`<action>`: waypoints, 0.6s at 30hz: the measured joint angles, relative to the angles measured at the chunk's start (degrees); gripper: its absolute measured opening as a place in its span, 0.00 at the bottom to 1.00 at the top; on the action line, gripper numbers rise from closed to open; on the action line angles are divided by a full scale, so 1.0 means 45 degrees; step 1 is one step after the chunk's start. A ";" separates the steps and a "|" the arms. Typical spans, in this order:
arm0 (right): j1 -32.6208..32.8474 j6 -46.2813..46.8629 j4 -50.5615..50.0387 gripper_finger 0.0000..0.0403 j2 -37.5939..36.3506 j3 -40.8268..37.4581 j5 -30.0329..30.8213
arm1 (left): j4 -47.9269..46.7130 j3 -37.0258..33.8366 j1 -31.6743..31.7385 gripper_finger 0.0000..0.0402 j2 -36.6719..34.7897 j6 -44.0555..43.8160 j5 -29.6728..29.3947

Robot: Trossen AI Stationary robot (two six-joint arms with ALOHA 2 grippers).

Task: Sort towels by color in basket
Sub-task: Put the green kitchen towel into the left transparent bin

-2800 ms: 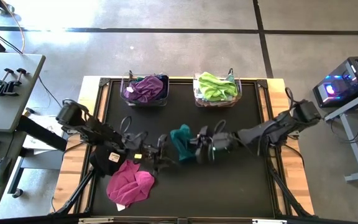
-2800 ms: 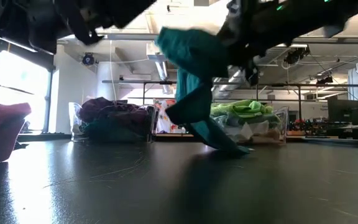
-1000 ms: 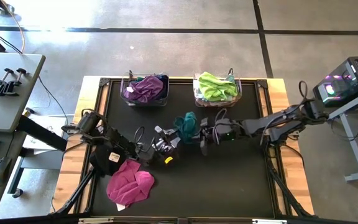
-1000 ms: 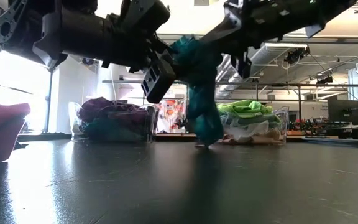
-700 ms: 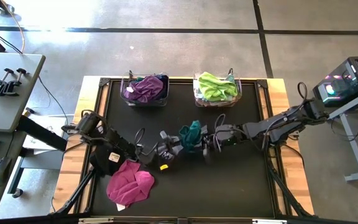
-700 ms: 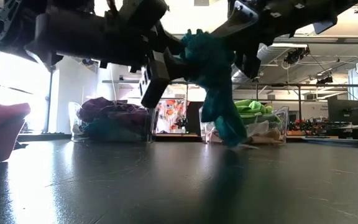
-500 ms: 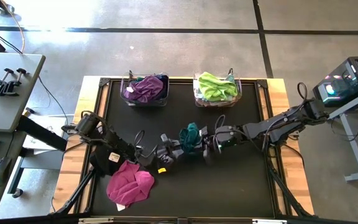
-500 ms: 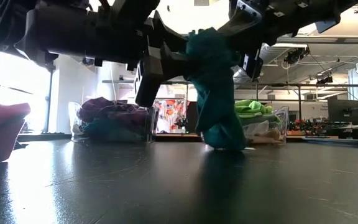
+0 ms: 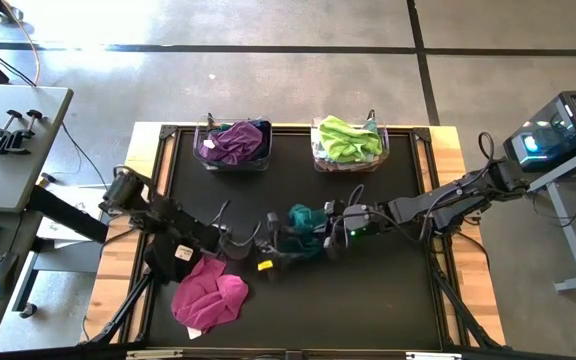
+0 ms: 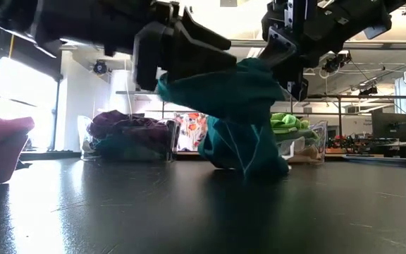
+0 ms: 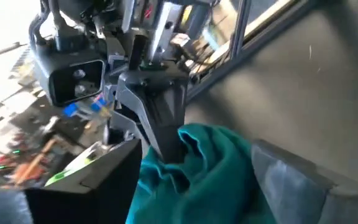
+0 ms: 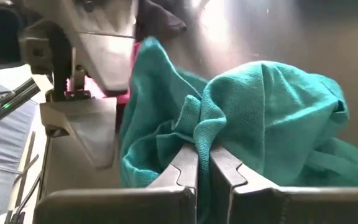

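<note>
A teal towel (image 9: pixel 304 230) hangs bunched over the middle of the black table between my two grippers; its lower end (image 10: pixel 249 164) lies on the table. My right gripper (image 9: pixel 322 232) reaches in from the table's right and is shut on the towel. My left gripper (image 9: pixel 272 246) comes from the left. It is open, and the towel's bunch (image 11: pixel 194 177) fills the gap between its fingers. In the low view the cloth spreads from the right gripper (image 10: pixel 286 70) across to the left gripper. My left gripper has its open fingers on either side of the towel's upper bunch. The cloth's edge (image 10: pixel 162 86) lies against one finger. It comes level from the table's left and pinches nothing. My right gripper pinches a fold of the teal towel (image 12: pixel 199 127) between its two fingers (image 12: pixel 185 163). It comes from the table's right, slanting down. The towel hangs below it, slack, its lower end on the table.
Two clear baskets stand at the far edge: the left basket (image 9: pixel 208 158) holds purple and dark towels, the right basket (image 9: pixel 320 160) lime green ones. A magenta towel (image 9: pixel 211 297) lies near the front left, a black towel (image 9: pixel 174 258) beside the left arm.
My right gripper has carried the teal towel toward the near edge and lower. My left gripper has gone right, up to the towel. The towel hung in a narrow bunch and has spread wide between the two grippers, with its lower end on the table.
</note>
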 joint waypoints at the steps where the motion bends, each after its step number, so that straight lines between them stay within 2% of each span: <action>1: 0.0002 -0.0056 0.0104 0.01 0.0005 0.0000 0.0112 | 0.0011 0.0005 0.0202 0.73 0.0000 -0.0141 0.0408; 3: 0.0044 -0.0307 0.0417 0.01 0.0005 0.0000 0.0219 | 0.0243 0.0011 0.0605 0.75 0.0195 -0.0453 0.0853; 7: 0.0194 -0.0618 0.0746 0.01 0.0005 0.0000 0.0260 | 0.0304 0.0180 0.1349 0.75 0.0571 -0.1751 0.0372; 11: 0.0327 -0.0962 0.1019 0.01 0.0023 0.0000 0.0233 | 0.0275 0.0357 0.1799 0.75 0.0938 -0.2956 0.0515; 14: 0.0389 -0.1361 0.1243 0.01 0.0058 0.0000 0.0038 | 0.0276 0.0572 0.1930 0.75 0.1190 -0.3265 0.1150; 18: 0.0389 -0.1857 0.1645 0.01 0.0063 0.0000 -0.0071 | 0.0075 0.0949 0.1997 0.75 0.1423 -0.3892 0.2682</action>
